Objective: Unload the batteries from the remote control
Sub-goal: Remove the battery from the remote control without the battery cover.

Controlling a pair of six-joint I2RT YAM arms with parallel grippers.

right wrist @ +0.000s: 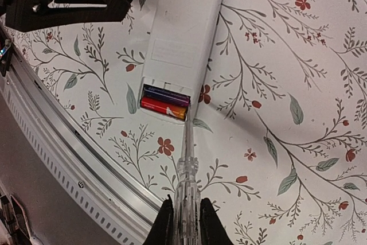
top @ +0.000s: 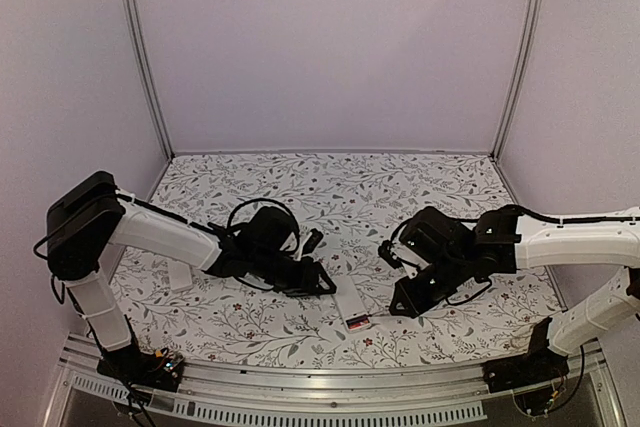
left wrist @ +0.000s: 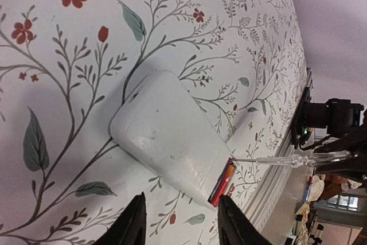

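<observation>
Barely started: batteries (right wrist: 165,102) sit in the remote (right wrist: 182,44) by the table (right wrist: 298,55) front edge, right gripper (right wrist: 182,222) clamped on a clear pick (right wrist: 186,170) w/ tip at them, left gripper (left wrist: 180,222) spread apart, prob empty.

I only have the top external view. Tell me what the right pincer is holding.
Observer: The right pincer is shut on a thin tool with a clear handle and a metal shaft.
Operator: Give me the position of its tip.
Observer: The tip reaches the open compartment of the remote, at one end of the batteries, two cells lying side by side. I cannot tell whether it touches them.
</observation>
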